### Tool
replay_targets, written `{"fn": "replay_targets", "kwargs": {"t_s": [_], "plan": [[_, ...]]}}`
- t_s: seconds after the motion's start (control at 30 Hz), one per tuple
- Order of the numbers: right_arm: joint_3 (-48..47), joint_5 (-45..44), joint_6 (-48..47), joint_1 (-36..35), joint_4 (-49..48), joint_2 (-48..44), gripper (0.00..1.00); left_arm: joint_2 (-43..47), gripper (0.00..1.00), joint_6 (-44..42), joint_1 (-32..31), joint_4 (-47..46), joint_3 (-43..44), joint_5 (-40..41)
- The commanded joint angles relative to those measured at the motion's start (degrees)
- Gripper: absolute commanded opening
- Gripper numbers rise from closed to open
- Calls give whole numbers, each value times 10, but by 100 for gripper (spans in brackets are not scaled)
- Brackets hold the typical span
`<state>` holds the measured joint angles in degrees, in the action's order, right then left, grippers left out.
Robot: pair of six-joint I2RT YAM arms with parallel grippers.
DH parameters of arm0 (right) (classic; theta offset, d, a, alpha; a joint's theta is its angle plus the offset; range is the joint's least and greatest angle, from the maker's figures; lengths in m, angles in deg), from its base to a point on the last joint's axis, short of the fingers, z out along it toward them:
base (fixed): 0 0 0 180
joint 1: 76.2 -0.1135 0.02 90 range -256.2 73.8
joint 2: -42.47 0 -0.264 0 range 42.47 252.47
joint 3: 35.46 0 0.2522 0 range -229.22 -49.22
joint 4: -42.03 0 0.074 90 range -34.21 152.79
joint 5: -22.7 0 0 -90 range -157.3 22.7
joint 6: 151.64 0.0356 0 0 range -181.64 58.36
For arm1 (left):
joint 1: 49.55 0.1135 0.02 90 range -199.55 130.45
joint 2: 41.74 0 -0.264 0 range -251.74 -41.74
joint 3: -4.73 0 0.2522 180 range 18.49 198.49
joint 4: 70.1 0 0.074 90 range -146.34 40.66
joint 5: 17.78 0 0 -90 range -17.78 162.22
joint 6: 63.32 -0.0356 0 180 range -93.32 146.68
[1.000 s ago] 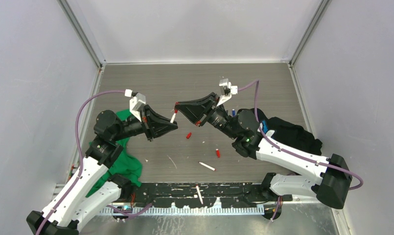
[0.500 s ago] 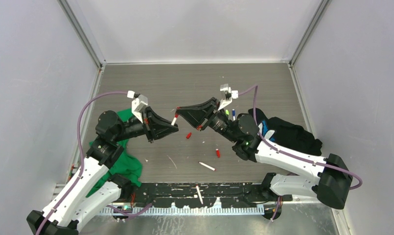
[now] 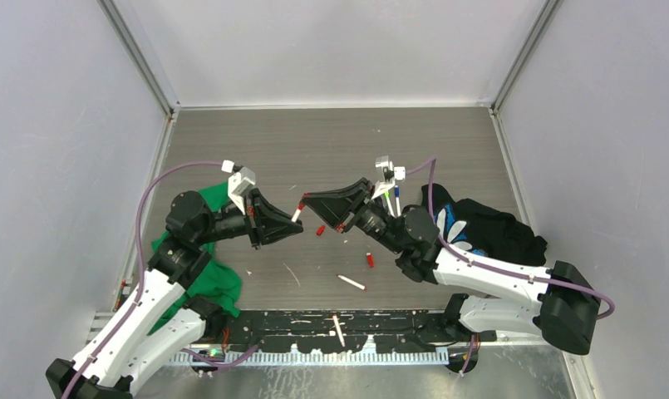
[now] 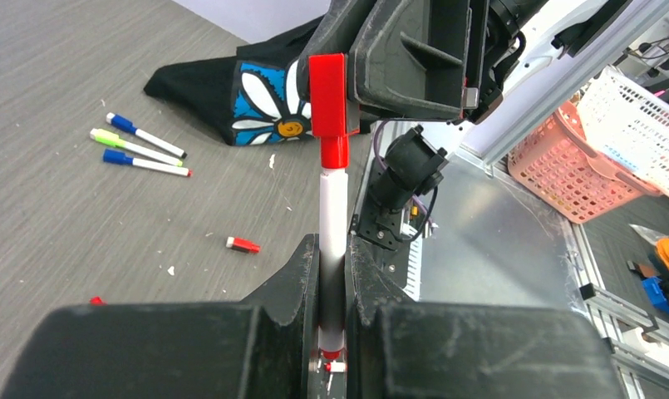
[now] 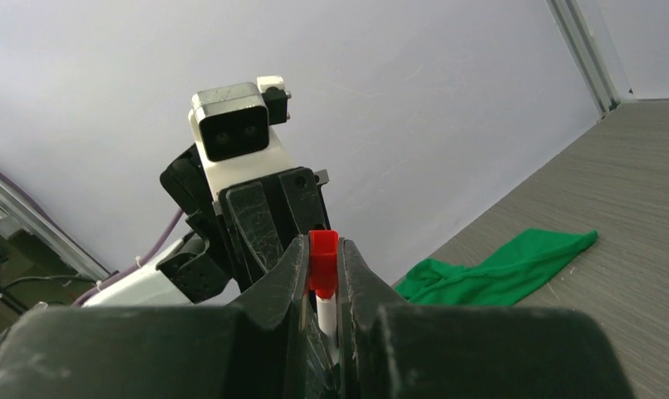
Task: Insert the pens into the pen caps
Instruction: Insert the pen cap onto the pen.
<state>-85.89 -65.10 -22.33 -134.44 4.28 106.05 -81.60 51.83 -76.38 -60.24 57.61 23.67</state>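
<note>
My left gripper [image 4: 333,249] is shut on a white pen [image 4: 332,216] that stands up out of its jaws. The pen's red front end meets the mouth of a red pen cap [image 4: 327,83]. My right gripper [image 5: 322,249] is shut on that cap [image 5: 323,258], and the white barrel [image 5: 325,314] shows just below it. From above, both grippers meet tip to tip over the table's middle, pen [image 3: 297,214] against cap [image 3: 302,202]. Two loose red caps [image 3: 320,230] [image 3: 370,260] and a bare white pen [image 3: 351,283] lie on the table.
Capped blue and green pens [image 4: 144,135] lie beside a black flowered cloth [image 3: 489,229] on the right. A green cloth [image 3: 206,274] lies under the left arm. One more pen [image 3: 337,329] rests on the front rail. A pink basket [image 4: 580,158] stands off the table.
Both grippers have drifted together toward the near edge, and the pen's tip has closed up against the cap. Both grips are unchanged.
</note>
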Motion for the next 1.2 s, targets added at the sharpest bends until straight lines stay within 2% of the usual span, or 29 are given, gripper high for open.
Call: {"fn": "replay_targets", "kwargs": {"t_s": [0.0,0.43,0.73,0.87,1.0,1.07,1.17], "plan": [[44,95,14,-24,118,-4,1,10,0,9,7,-92,19,47],[121,135,52,-66,140,5,1,-11,0,34,7,-132,15,6],[136,151,69,-131,201,46,1,-13,0,33,7,-132,15,7],[140,150,74,-160,249,58,1,-7,0,23,7,-120,15,21],[142,139,68,-166,293,26,1,-7,0,15,7,-111,16,25],[123,113,50,-166,334,-2,1,-12,0,10,7,-108,19,15],[51,28,-8,-166,452,-33,1,-19,0,2,7,-101,23,10]]}}
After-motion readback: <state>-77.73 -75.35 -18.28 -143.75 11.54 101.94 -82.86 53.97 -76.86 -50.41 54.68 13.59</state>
